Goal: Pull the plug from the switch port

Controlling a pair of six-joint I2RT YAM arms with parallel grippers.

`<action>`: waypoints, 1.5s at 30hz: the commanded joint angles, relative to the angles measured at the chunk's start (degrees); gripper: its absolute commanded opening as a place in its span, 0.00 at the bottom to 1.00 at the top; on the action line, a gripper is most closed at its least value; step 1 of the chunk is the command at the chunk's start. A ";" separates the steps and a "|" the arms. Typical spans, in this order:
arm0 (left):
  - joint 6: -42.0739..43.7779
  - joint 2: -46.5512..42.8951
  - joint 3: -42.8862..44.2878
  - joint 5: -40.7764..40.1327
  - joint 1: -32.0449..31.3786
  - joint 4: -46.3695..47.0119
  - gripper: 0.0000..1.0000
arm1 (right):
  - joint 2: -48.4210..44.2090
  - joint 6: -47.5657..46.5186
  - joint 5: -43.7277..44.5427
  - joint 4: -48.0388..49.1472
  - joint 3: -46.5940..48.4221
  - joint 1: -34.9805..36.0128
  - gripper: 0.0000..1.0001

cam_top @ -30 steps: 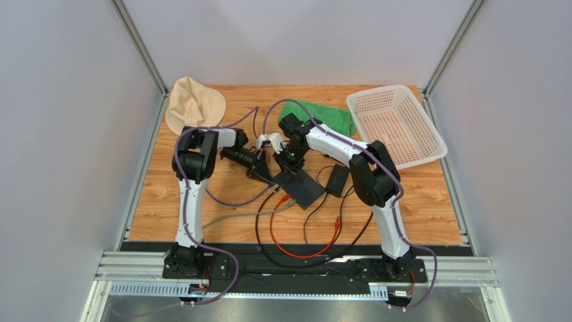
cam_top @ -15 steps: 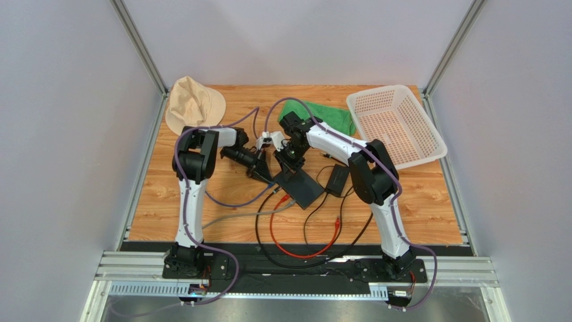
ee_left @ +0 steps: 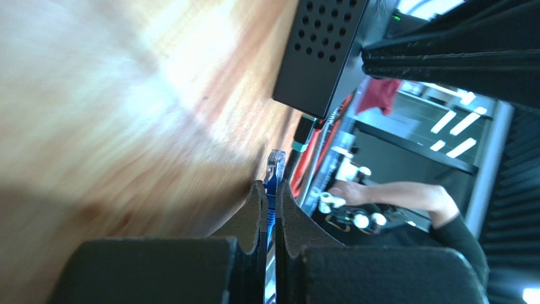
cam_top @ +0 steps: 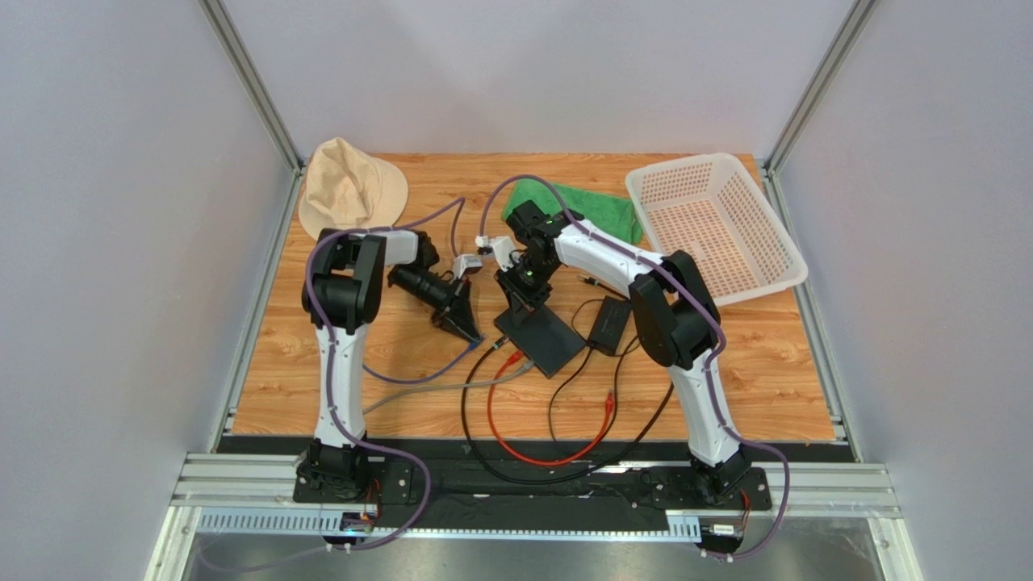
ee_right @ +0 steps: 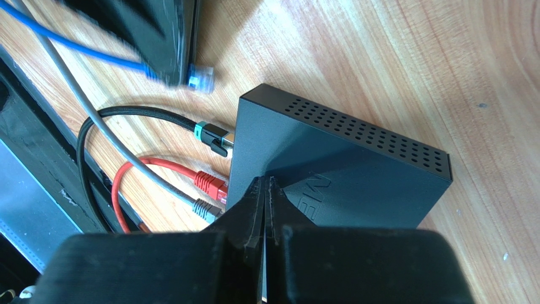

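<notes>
My left tool (ee_left: 269,190) pinched the blue plug (ee_left: 276,166). Its clear tip was already out of the switch (ee_right: 342,171) and sat near the port side, upper left of the right wrist view. My right tool (ee_right: 263,185), pressed together, seemed to bear on the switch's top. Best, I judged, was drawing straight away while pinning it to the bench (ee_right: 412,63).

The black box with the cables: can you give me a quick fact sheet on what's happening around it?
box: flat black switch on the wooden table
blue plug: out of the switch, clear of its ports
left gripper: shut on the blue plug, just behind its clear tip
right gripper: shut, tips on top of the switch
plugged in: black cable, red cable, grey cable
</notes>
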 commanded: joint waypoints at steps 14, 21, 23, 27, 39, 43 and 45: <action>5.81 9.55 56.63 -31.70 8.80 -22.19 0.00 | 6.25 -4.25 14.83 2.22 0.51 -1.75 0.00; 1.17 0.82 45.74 -21.12 8.98 -14.42 0.57 | 2.57 -4.42 14.83 2.05 2.35 -1.92 0.00; -4.80 -7.88 36.58 -13.49 8.55 -5.30 0.58 | 0.81 -4.25 14.39 1.88 4.80 -1.92 0.00; -8.51 -18.00 13.83 -7.73 5.91 3.79 0.41 | -6.30 -4.68 12.98 2.05 7.10 -2.19 0.00; -12.46 -12.48 -0.64 -10.01 -3.84 14.53 0.00 | -17.56 -7.68 16.15 4.16 -7.48 -3.76 0.00; -15.01 -11.08 -1.00 -12.82 -5.34 17.26 0.00 | -20.82 -7.24 15.97 4.42 -10.99 -4.03 0.00; -15.72 -10.28 -0.30 -14.32 -5.43 17.79 0.00 | -22.40 -7.24 15.71 4.86 -13.54 -4.03 0.00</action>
